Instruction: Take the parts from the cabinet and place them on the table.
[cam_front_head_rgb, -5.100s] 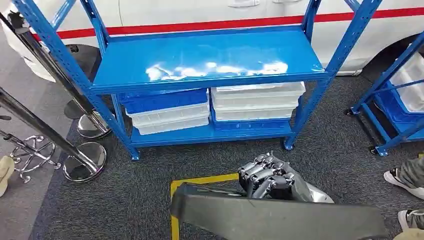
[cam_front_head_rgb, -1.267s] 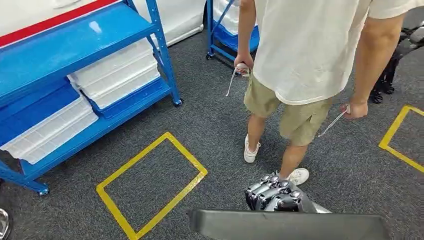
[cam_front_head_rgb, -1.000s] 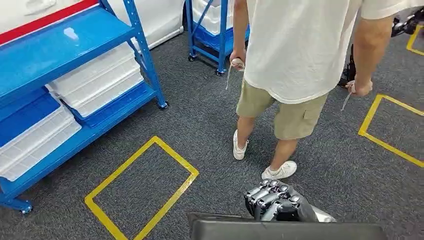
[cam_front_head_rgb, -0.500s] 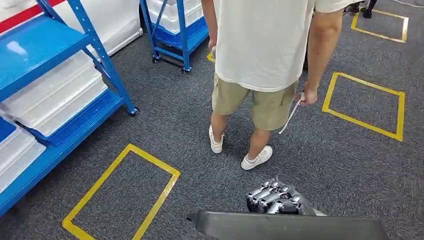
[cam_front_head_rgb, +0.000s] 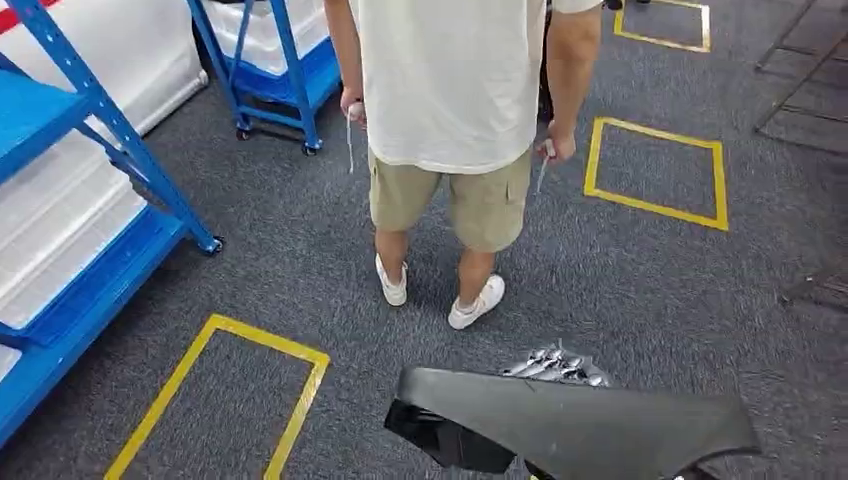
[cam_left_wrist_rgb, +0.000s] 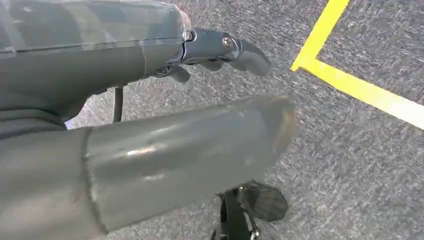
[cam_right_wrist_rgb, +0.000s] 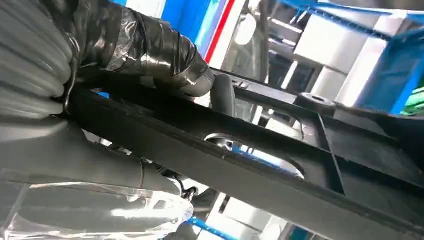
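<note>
A long flat black plastic part (cam_front_head_rgb: 570, 430) lies across the bottom of the head view. My right hand (cam_front_head_rgb: 555, 364) grips it from behind, with its fingers showing just over the far edge. In the right wrist view the same black part (cam_right_wrist_rgb: 280, 175) crosses the picture as a ribbed frame with openings, and my right hand (cam_right_wrist_rgb: 140, 50) wraps its taped fingers over it. My left hand (cam_left_wrist_rgb: 150, 125) hangs over the grey carpet with its thumb and fingers stretched out and nothing in it.
A person (cam_front_head_rgb: 450, 90) in a white shirt and khaki shorts stands close ahead, back turned, a cord in each hand. The blue shelf rack (cam_front_head_rgb: 90, 110) with white bins is at the left, a blue cart (cam_front_head_rgb: 275, 70) behind it. Yellow tape squares (cam_front_head_rgb: 215, 400) (cam_front_head_rgb: 655, 165) mark the carpet.
The camera has swung to the right: the blue rack has slid off to the left and the person has come to the middle. My right hand still holds the black part.
</note>
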